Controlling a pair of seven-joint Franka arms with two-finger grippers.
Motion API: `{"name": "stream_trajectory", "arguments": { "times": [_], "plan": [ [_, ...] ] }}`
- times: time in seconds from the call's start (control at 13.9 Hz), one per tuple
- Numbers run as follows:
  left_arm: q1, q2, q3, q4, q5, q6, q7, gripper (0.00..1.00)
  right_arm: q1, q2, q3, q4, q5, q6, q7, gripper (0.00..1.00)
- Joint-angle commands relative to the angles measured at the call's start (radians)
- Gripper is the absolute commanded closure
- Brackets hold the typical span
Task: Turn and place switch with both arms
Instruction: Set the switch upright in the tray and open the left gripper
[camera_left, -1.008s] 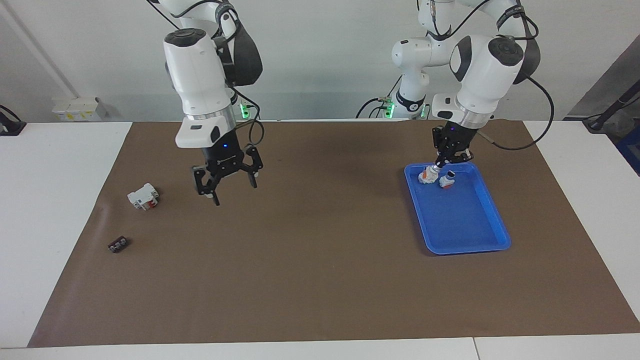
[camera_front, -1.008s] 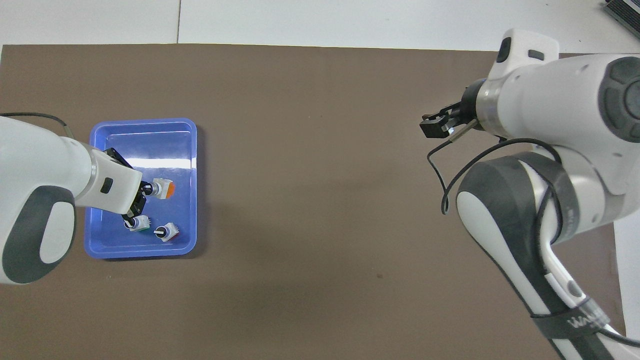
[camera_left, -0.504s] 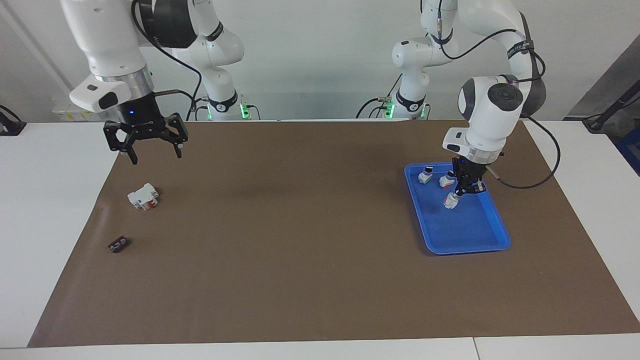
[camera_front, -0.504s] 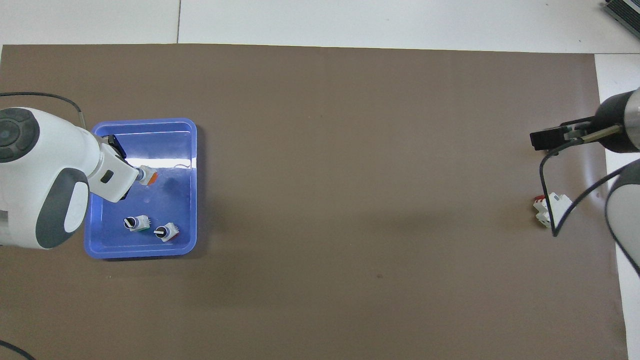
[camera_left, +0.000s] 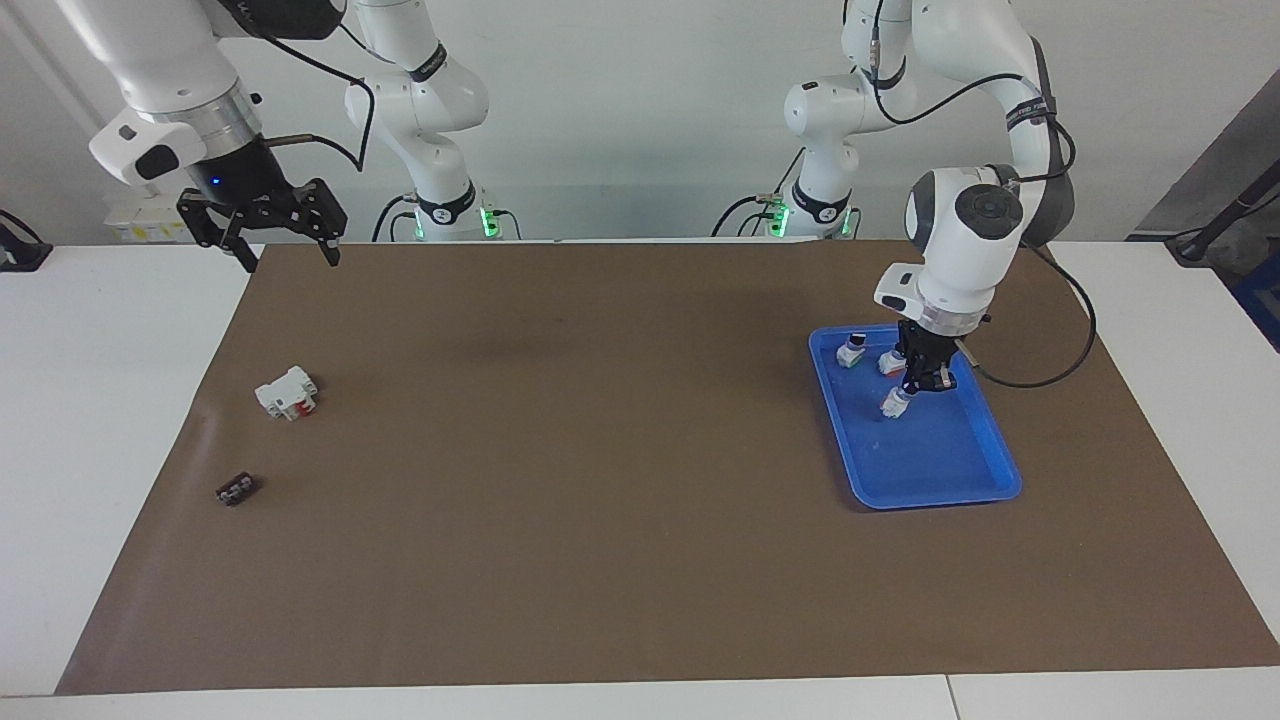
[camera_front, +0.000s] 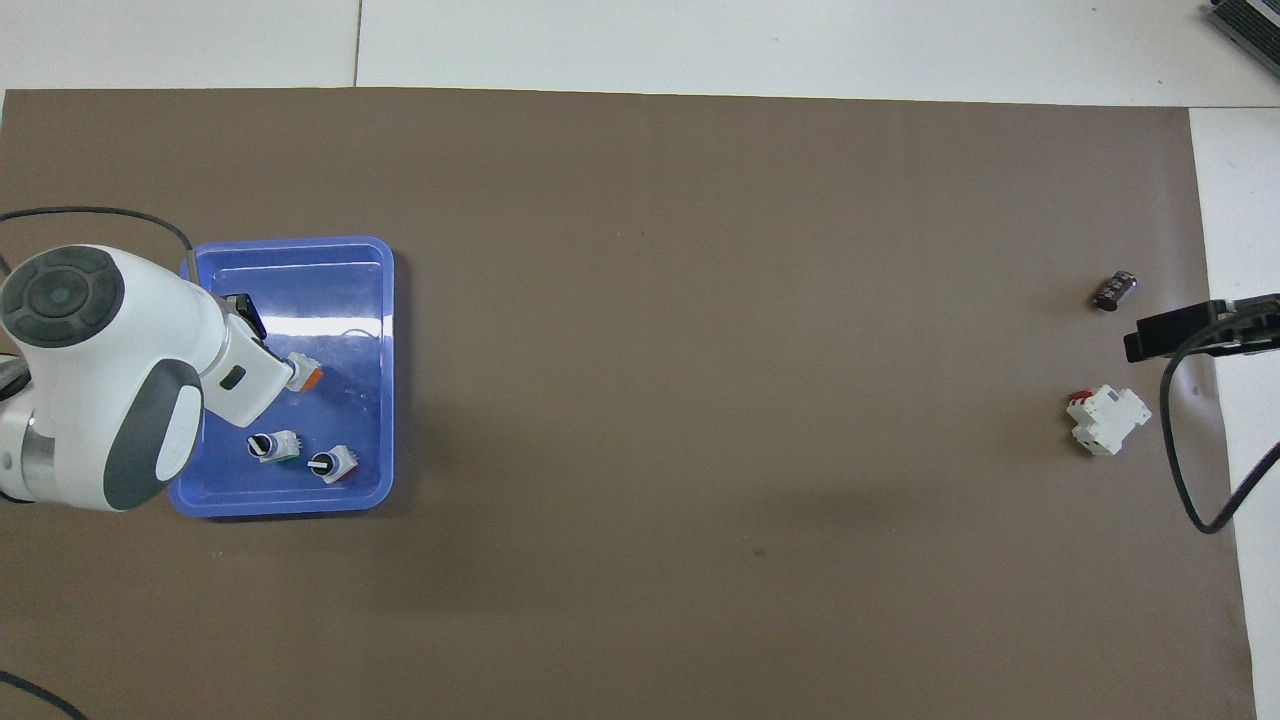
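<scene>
two arms here, and only one is busy: the left tool (camera_left: 918, 383) is over the blue tray (camera_left: 985, 478) with its fingers clamped on the switch (camera_left: 893, 403), the white one with the orange end (camera_front: 309, 376). it hangs from the tool just above the tray floor, tilted, orange end pointing down and away from the wrist.

the right tool (camera_left: 262, 222) is up over the counter edge at its own arm's end, fingers spread wide, waiting.

my guess is the step in hand is lifting the switch clear so the other arm can take it. i'd go straight up first, since the green-ended piece (camera_front: 273, 446) and the red-ended piece (camera_front: 333, 464) sit in the tray close under the left wrist, and the tray rim is beside the tool toward the middle of the counter. clear that rim before swinging sideways.

room-wise the brown mat (camera_left: 620, 520) between the two tools is wide open, so a handover in the middle looks easy. under the right tool's side lie a blocky white part (camera_left: 287, 392) and a small dark piece (camera_left: 235, 489), well apart from each other.
</scene>
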Motion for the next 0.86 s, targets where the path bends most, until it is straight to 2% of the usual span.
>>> {"name": "stream_trajectory", "arguments": {
  "times": [0.0, 0.07, 0.14, 0.22, 0.36, 0.5, 0.65, 0.79],
  "plan": [
    [0.009, -0.026, -0.003, -0.009, 0.018, -0.024, 0.008, 0.83, -0.018, -0.020, 0.027, -0.026, -0.028, -0.010, 0.012, 0.00],
    [0.009, -0.031, -0.003, -0.006, 0.018, -0.033, 0.007, 0.81, -0.013, -0.024, 0.030, -0.025, -0.051, -0.026, 0.012, 0.00],
    [0.009, -0.032, -0.003, -0.003, 0.016, -0.041, 0.007, 0.68, -0.012, -0.024, 0.031, -0.025, -0.058, -0.029, 0.012, 0.00],
    [0.006, -0.034, -0.004, -0.003, 0.016, -0.046, 0.002, 0.51, -0.012, -0.024, 0.031, -0.025, -0.058, -0.024, 0.012, 0.00],
    [0.009, -0.035, -0.003, -0.002, 0.007, -0.053, -0.021, 0.01, -0.009, -0.024, 0.033, -0.025, -0.056, -0.023, 0.013, 0.00],
    [0.003, -0.070, -0.003, -0.009, 0.007, -0.104, -0.062, 0.01, -0.002, -0.026, 0.031, -0.022, -0.039, -0.020, 0.013, 0.00],
    [-0.003, -0.092, -0.003, -0.008, 0.007, -0.182, -0.235, 0.00, -0.002, -0.027, 0.030, -0.022, -0.038, -0.023, 0.013, 0.00],
    [-0.011, -0.097, -0.004, -0.008, 0.007, -0.188, -0.430, 0.00, -0.002, -0.027, 0.030, -0.022, -0.038, -0.021, 0.013, 0.00]
  ]
}}
